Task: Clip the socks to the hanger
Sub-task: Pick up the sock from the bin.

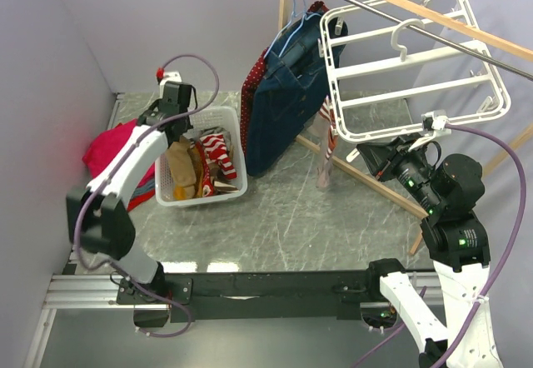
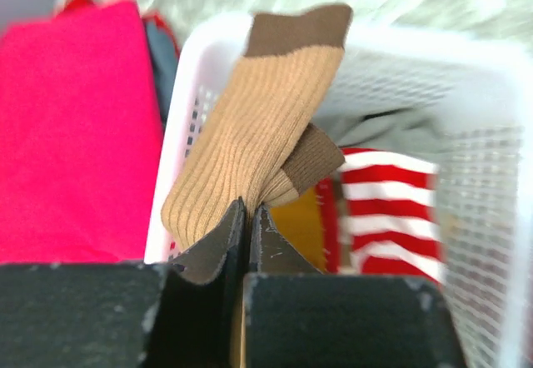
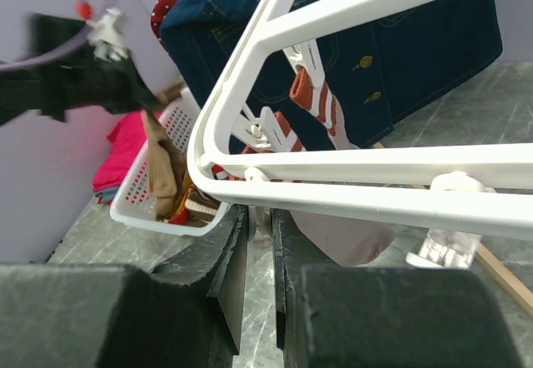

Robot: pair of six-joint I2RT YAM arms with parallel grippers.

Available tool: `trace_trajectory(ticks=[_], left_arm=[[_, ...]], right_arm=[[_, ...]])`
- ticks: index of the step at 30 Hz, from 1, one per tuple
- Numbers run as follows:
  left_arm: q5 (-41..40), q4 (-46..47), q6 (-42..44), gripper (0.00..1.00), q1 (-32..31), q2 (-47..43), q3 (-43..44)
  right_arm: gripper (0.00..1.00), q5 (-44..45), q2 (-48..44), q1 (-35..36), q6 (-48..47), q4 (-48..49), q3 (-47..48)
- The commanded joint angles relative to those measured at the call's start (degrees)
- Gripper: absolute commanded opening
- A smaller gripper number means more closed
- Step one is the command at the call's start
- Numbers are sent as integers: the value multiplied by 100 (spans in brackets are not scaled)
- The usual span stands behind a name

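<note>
Item: tan ribbed sock with brown cuff and heel (image 2: 250, 118). It is clenched at one end between the meeting jaws of the left gripper (image 2: 247, 210). It hangs above the white plastic mesh basket (image 2: 500, 77) at the left of the table. Its long axis runs roughly vertical and its cuff end points away from the gripper, down toward the basket.

Item: large white plastic drying frame with parallel crossbars (image 1: 416, 68). It hangs at the far right from a metal rod (image 1: 491, 56). It is tilted, with its long axis running left to right.

Item: taupe sock (image 1: 326, 166), dangling from the frame's near left corner.

Item: right gripper (image 3: 258, 211). Its jaws are drawn nearly together at the frame's near rim. They most likely pinch that rim.

View notes:
- Only the left wrist view shows the rib texture, the brown heel and the grip on the tan sock. It also shows a red-and-white striped cloth (image 2: 391, 210) in the basket and a bright pink cloth (image 2: 75, 126) to the left of it.
- Only the right wrist view shows the frame's small white clips (image 3: 454, 247) up close.
- The overhead view alone shows both arms, with a navy garment (image 1: 287, 93) between them.
</note>
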Motion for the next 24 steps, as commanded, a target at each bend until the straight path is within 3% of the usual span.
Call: trace_trajectory(ticks=[1,10,18,24], left_arm=[[18,-257,210,7,-393,-621,52],[898,-82,-598,24,-1342,-850,-1864],[828,103,-669,70,-1342,-1579,-1796],[714,261,-502,70,-1316,-1203,-1277]], right_arm=[[15,32,-42,-28,-33,44,74],[15,14,-25,-28,-33,26,56],[15,23,-7,-28,-42,17,91],[15,5,-16,-28,-24,44,65]])
